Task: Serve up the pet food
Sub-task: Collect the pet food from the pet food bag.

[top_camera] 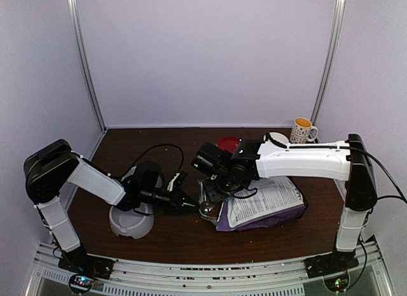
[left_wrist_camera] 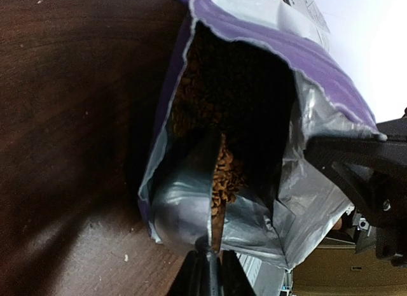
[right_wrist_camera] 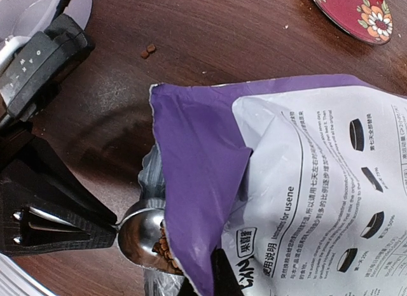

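Note:
The purple printed bag [top_camera: 264, 207] lies on the table with its mouth facing left. My right gripper [top_camera: 216, 189] is shut on the bag's upper edge [right_wrist_camera: 197, 181] and holds the mouth open; one dark finger [right_wrist_camera: 224, 280] shows at the bottom of the right wrist view. My left gripper [top_camera: 184, 204] is shut on a metal spoon [right_wrist_camera: 141, 235] whose bowl sits in the bag's mouth. Brown kibble [left_wrist_camera: 226, 175] lies in the spoon [left_wrist_camera: 184, 207], and more kibble [left_wrist_camera: 210, 86] fills the bag's inside.
A grey pet bowl [top_camera: 130, 223] stands left of the bag under my left arm. A red flowered plate [top_camera: 227, 143] and a mug [top_camera: 303, 130] stand at the back. A few loose kibble bits [right_wrist_camera: 147, 51] lie on the table.

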